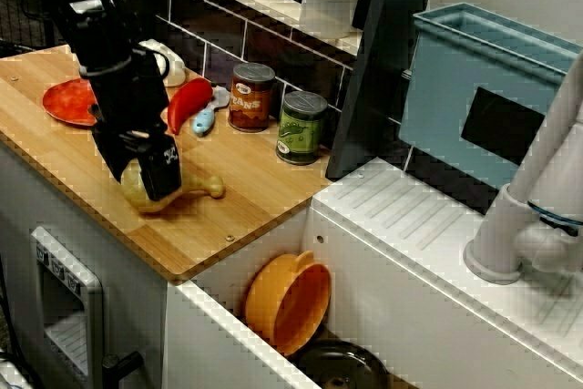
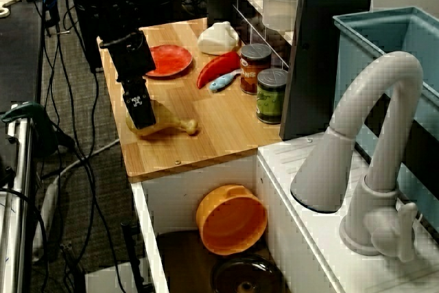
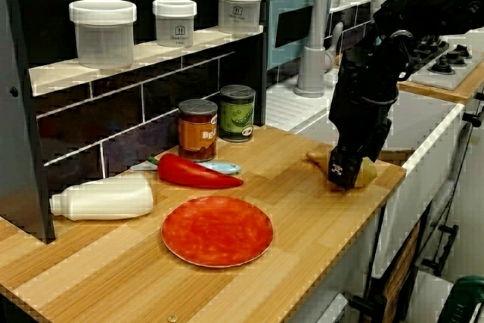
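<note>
- Wooden counter (image 1: 264,179): a pale, smooth, flat board with a square front edge. Everything listed here rests on it.
- Black gripper (image 1: 150,178): it stands nearly upright, tips down over the fat end of the toy. Below its boxy body the jaws stand wide open, though I cannot tell whether they pinch.
- Red plate (image 1: 68,102): round, shallow matte plastic, well apart behind the gripper.
- Chicken drumstick (image 1: 199,190): glossy yellow plastic, bulbous and tapering to a knobbed shank, lying near the counter's front edge. A hold squarely across the bulb looks surest, as the slick taper could squirt free.
- Red pepper (image 1: 187,105): curved and shiny, beside two ribbed tins (image 1: 250,96).
</note>
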Robot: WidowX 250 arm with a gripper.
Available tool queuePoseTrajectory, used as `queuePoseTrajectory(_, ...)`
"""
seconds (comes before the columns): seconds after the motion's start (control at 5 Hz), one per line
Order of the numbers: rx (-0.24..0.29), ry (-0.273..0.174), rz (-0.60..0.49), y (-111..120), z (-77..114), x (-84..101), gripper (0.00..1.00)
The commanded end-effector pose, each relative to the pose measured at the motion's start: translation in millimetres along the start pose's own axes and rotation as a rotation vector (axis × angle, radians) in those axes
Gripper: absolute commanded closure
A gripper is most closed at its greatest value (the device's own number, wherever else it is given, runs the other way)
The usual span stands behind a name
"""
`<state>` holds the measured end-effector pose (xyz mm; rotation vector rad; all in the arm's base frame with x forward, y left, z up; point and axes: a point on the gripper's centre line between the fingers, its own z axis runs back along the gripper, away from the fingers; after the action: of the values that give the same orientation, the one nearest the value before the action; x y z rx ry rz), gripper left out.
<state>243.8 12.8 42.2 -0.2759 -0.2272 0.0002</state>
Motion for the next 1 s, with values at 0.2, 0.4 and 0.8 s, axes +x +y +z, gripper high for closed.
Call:
queuePoseTrajectory(0.2,-0.008,-0.053,0.006,5.4,24.4,12.9,0.0)
queuePoseTrajectory(0.4,-0.032,-0.031,0.029,5.1,39.1,20.5,0.0)
queuePoseTrajectory(0.8,-0.08,-0.024,0.055,7.5,69.9,30.3,0.0)
